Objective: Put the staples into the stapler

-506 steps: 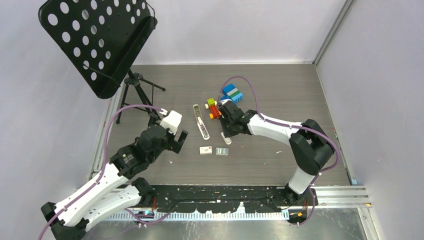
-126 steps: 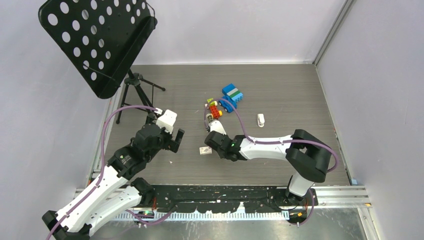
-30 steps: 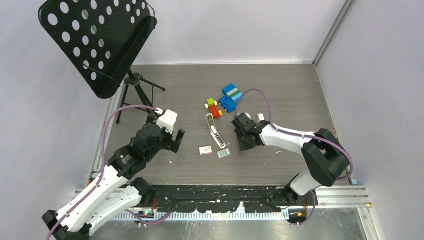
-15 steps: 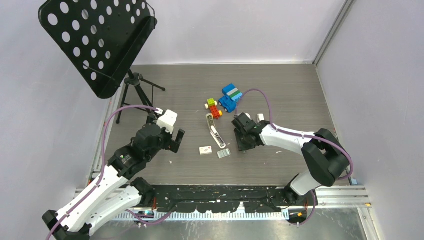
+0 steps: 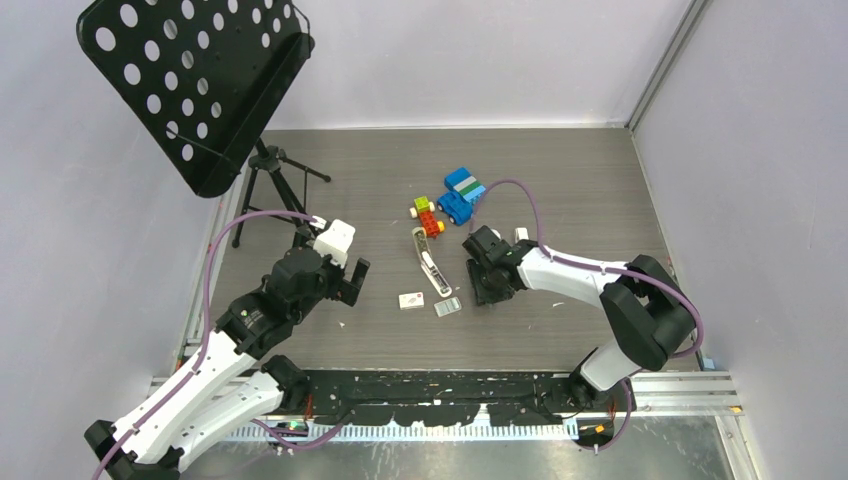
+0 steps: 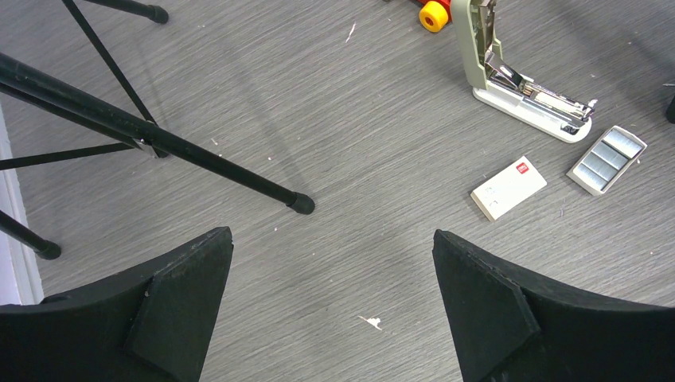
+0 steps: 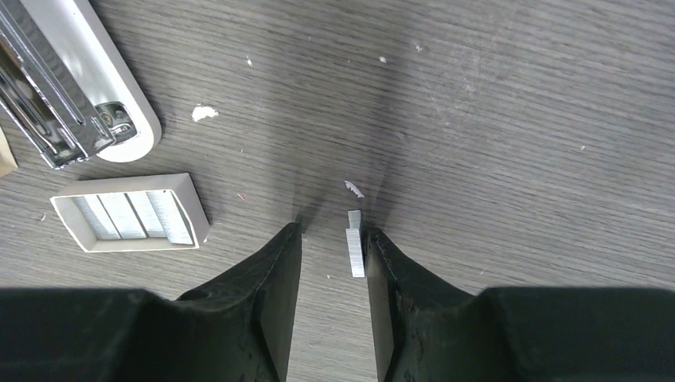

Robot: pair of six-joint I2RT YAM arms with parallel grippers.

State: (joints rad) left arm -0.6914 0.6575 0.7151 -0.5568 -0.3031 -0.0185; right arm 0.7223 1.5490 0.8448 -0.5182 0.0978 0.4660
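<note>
The stapler [image 5: 430, 265] lies swung open on the table, its metal channel exposed [image 6: 517, 87] [image 7: 72, 87]. Just right of it, my right gripper [image 5: 487, 290] [image 7: 331, 231] points down at the table with its jaws a little apart. A short silvery strip of staples [image 7: 354, 243] lies between them against the inner face of the right finger; the left finger does not touch it. My left gripper [image 5: 355, 280] [image 6: 330, 239] hovers wide open and empty, well left of the stapler.
A small tray of staple strips [image 5: 447, 307] [image 7: 127, 215] and a white box with a red label [image 5: 411, 300] [image 6: 509, 187] lie below the stapler. Toy blocks [image 5: 463, 193], a white claw-shaped piece [image 5: 521, 235] and a music stand's tripod [image 5: 280, 175] stand farther back.
My right gripper has edged slightly toward the tray and its jaws have parted. The left arm has not moved.
</note>
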